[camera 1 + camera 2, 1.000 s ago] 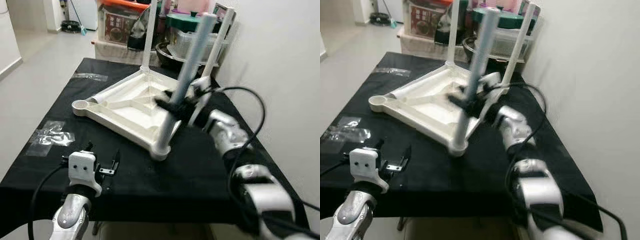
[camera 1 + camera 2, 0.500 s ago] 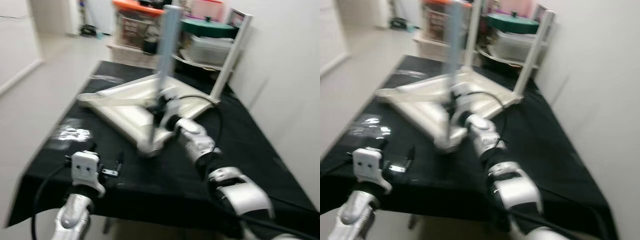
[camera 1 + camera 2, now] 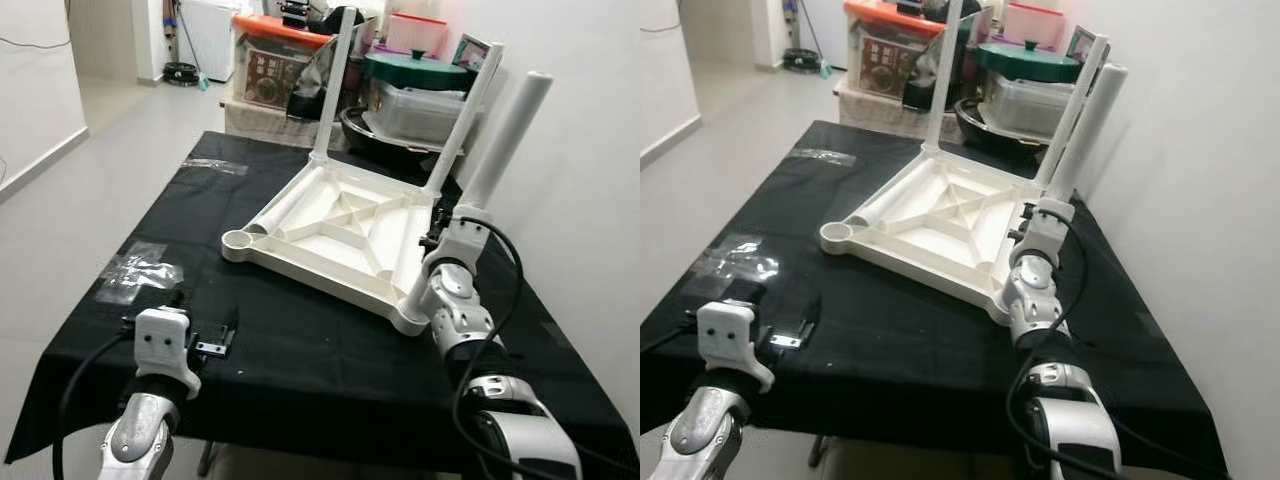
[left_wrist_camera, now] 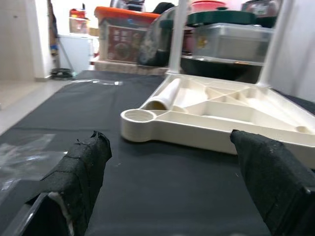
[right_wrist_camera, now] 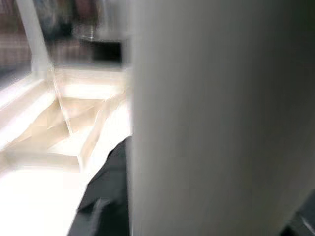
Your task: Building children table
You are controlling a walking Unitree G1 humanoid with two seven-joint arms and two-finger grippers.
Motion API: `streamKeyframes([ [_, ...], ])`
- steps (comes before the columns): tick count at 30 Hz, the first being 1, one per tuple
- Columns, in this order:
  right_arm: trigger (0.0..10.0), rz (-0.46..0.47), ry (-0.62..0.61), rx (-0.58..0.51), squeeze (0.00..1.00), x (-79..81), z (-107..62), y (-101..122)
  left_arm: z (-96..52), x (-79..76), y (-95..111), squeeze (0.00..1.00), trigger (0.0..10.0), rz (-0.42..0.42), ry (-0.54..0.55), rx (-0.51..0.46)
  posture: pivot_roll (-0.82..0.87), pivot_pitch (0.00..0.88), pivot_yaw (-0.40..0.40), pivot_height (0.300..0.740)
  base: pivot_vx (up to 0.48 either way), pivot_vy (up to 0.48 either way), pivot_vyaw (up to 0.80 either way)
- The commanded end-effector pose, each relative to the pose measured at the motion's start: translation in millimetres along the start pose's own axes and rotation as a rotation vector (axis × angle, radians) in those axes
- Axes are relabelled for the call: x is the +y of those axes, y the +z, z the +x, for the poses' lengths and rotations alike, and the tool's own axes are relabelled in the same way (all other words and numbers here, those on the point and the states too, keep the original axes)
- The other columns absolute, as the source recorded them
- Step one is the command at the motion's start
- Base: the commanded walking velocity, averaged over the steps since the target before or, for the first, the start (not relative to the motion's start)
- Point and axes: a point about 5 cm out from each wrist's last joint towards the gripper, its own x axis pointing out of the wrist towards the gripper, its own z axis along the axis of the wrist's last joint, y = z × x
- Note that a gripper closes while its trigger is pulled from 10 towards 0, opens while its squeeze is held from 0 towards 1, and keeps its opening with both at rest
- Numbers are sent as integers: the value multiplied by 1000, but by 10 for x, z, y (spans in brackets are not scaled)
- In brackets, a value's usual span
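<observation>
Two legs stood fitted on the upturned tabletop point(image 3: 340, 225); right gripper point(image 3: 440, 228), clamped on third leg point(image 3: 505, 140) at 4 o'clock corner, needed it seated upright; left gripper point(image 3: 205, 325) wide, idle.

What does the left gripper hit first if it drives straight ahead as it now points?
Likely the empty round socket at the near corner of the upturned tabletop; only bare black cloth lies before it. The left gripper is open; depth is uncertain.

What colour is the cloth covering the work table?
Black; the cloth shows best in the left eye view, under the white tabletop.
</observation>
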Motion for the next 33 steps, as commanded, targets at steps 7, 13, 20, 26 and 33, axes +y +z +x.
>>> streamKeyframes([
  [7, 10000, 3, -24, -14, 733, -4, 55, 149, 6, -46, -29, 0, 10000, -5, -11, 10, 103, 0, -194, 740, 0, 0, 0],
  [13, 10000, 220, 530, -216, 0, 335, -16, 733, 6, -60, -28, 0, 10000, -6, -16, 10, 97, 0, -188, 740, 0, 0, 0],
  [20, 10000, 86, 1298, -251, 0, 637, -363, 725, 13, -59, -16, 0, 10000, -2, -13, 5, 120, 0, -209, 740, 0, 0, 0],
  [26, 7961, -28, 1449, -198, 0, 819, -496, 515, 15, -42, -6, 0, 10000, 6, -6, 1, 125, 0, -212, 740, 0, 0, 0],
  [33, 0, -201, 1339, -96, 0, 1085, -537, 176, 18, -15, 10, 0, 10000, 16, 6, -5, 135, 0, -218, 740, 0, 0, 0],
])
